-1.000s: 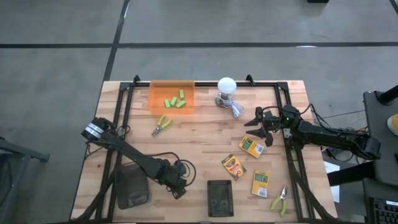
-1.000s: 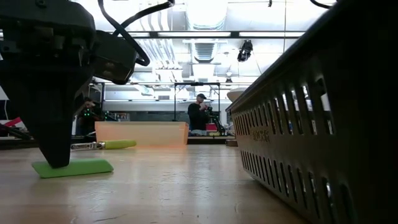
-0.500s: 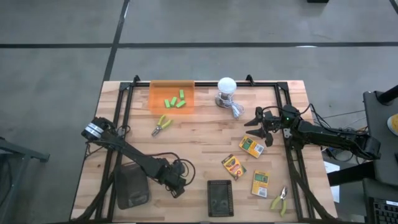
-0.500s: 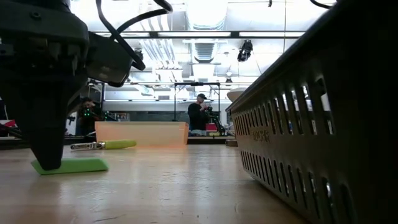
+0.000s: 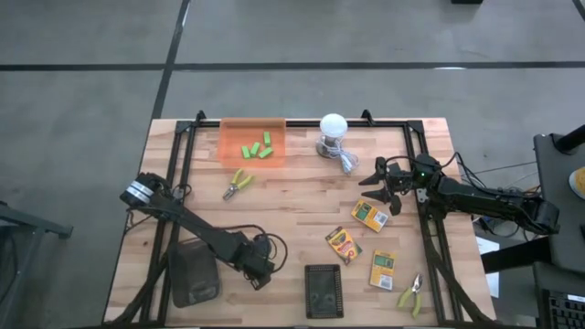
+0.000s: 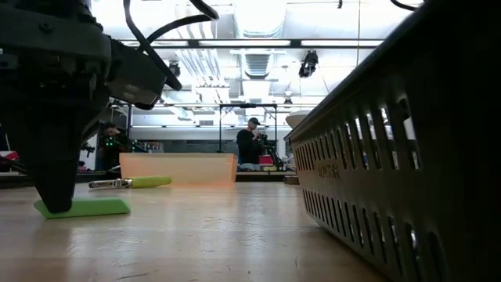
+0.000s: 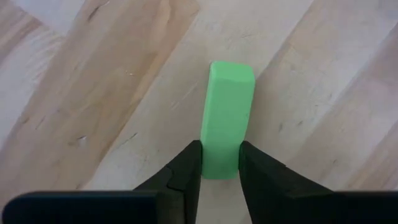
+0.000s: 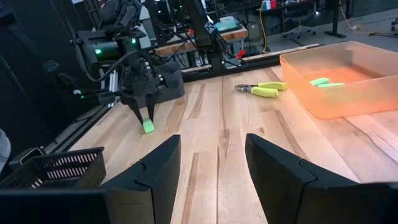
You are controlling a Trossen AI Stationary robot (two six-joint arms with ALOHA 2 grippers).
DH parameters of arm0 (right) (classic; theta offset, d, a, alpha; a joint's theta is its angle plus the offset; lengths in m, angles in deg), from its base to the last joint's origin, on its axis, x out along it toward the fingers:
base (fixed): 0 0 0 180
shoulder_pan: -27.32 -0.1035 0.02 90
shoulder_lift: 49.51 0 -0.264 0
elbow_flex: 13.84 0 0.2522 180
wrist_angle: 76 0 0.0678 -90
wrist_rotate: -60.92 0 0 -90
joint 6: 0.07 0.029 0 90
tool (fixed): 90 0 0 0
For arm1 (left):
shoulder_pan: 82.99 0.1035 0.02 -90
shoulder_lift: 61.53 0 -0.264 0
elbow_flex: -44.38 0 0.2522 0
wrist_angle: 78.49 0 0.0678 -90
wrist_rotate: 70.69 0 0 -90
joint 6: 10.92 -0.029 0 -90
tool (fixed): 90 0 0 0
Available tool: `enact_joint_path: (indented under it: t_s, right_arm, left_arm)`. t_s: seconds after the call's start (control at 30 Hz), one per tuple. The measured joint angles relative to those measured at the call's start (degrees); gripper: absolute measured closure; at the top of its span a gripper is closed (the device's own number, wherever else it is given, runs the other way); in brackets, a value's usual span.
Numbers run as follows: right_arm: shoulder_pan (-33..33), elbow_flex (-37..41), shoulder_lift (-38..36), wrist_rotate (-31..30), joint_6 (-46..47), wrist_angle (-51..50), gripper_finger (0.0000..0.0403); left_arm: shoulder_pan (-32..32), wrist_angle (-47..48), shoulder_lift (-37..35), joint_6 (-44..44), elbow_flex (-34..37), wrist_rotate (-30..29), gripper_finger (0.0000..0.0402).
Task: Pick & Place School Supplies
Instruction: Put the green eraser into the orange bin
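My left gripper [image 7: 221, 158] stands near the table's near edge [image 5: 260, 277], shut on a bright-green block [image 7: 227, 118] that lies flat on the wood [image 6: 82, 207]. Several more green blocks [image 5: 258, 147] lie in the orange bin [image 5: 230, 146]. One pair of yellow-green pliers [image 5: 238, 183] lies just near of the bin, another [image 5: 411, 294] at the near right corner. Three crayon boxes [image 5: 370, 215] [image 5: 345, 244] [image 5: 382, 270] lie flat right of centre. My right gripper [image 5: 384, 187] is open [image 8: 211, 168], just far of the first box. My left gripper pinches the green block by one end [image 7: 219, 168] between its two fingers, one on each long side. The fingers [image 6: 55, 188] come from above, pointing down. The block lies flat on the table, reaching away from the fingers.
A black slotted basket [image 5: 323, 291] sits at the near edge, right of my left gripper, and a dark box [image 5: 194, 274] is to its left. A white bulb with a cable [image 5: 333, 128] stands at the far edge. Black frame rails [image 5: 425, 228] run along the table's sides.
My left gripper has moved a little toward the table's left edge, and the green block between its fingers has slid along the wood with it, staying flat. My right arm has kept still.
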Motion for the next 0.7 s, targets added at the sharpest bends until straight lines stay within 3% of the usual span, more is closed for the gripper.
enact_joint_path:
  t_s: [0.37, 0.7]
  right_arm:
    - [0.0, 0.0, 0.0, 0.0, 0.0, 0.0, 0.0225]
    - [0.0, 0.0, 0.0, 0.0, 0.0, 0.0, 0.0225]
  left_arm:
    - [0.4, 1.9, -7.9, 0.0, -1.8, -7.6, 0.03]
    - [1.6, -0.1, -19.8, 0.2, -1.9, -26.2, 0.03]
